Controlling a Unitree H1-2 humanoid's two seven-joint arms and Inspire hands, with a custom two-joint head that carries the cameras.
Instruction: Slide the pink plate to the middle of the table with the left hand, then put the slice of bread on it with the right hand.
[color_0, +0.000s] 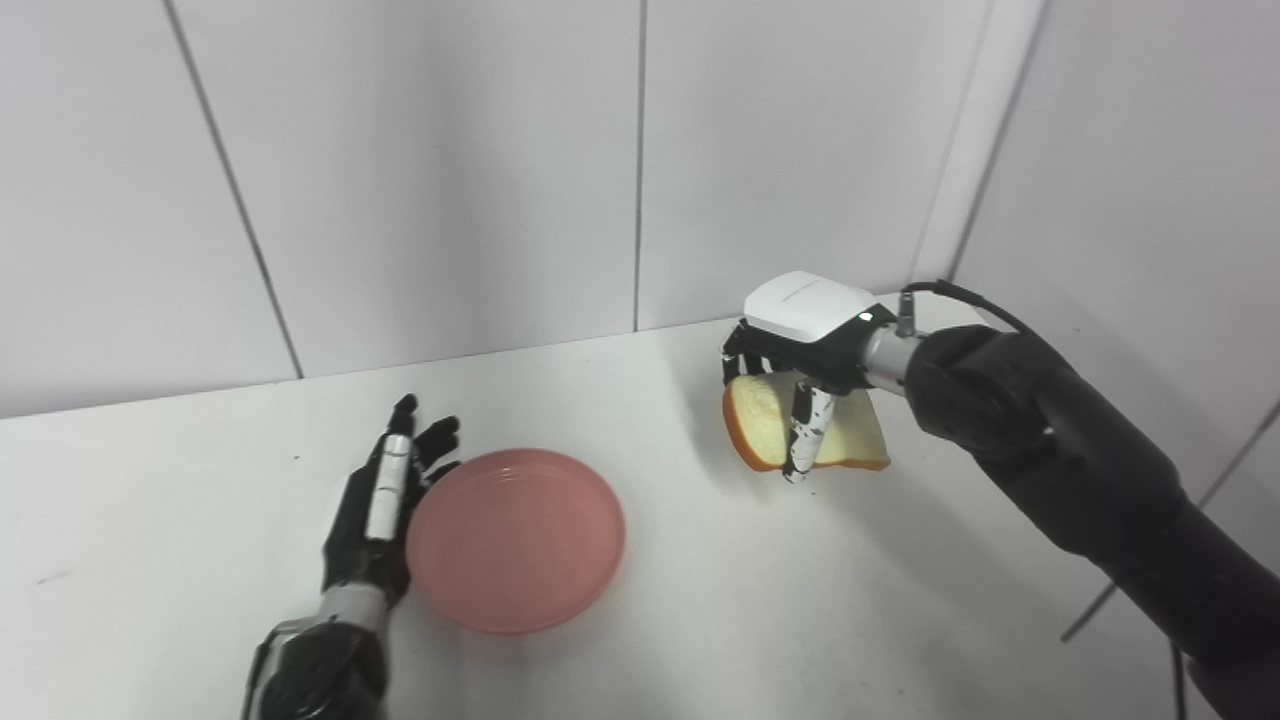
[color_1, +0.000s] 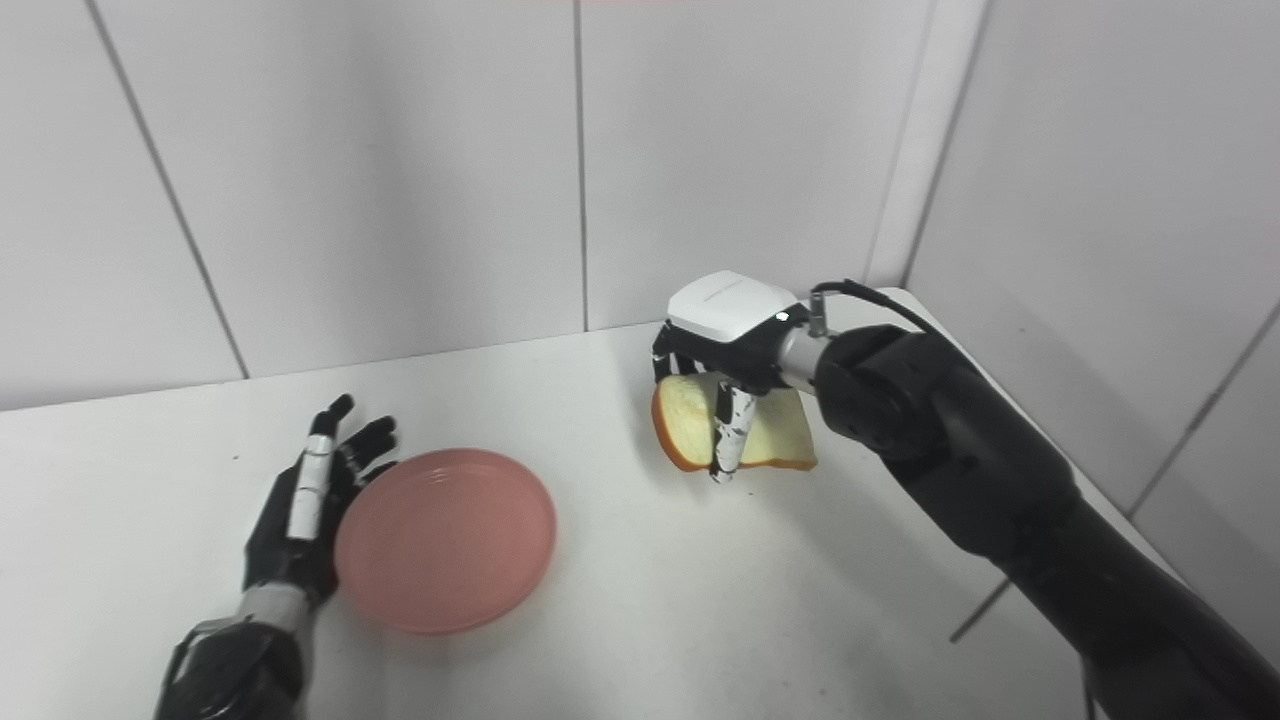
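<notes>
- The left hand (color_0: 375, 510) is turned on its edge at the tabletop (color_0: 150, 500), holding nothing, its fingers straight and a little apart. Its inner edge is just beside the left rim of the plate (color_0: 515, 540), maybe touching it.
- The plate is pink and empty. It sits a little left of the middle, in the near half of the tabletop.
- The right hand (color_0: 800, 350) hangs to the right and farther back, closed on the bread (color_0: 765, 420). The slice hangs tilted under the palm, above the tabletop and well apart from the plate.
- I think the plate is almost in its place and the bread must now travel left and near to it.
- Risk: the hold looks thin, with a finger across the face of the slice, so a quick swing may let it slip or bend.
- Risk: if the slice is released while tilted or too high, it may land on the rim and slide off.
- Nothing stands between the bread and the plate. Only white walls (color_0: 450, 150) are behind and at the right.
</notes>
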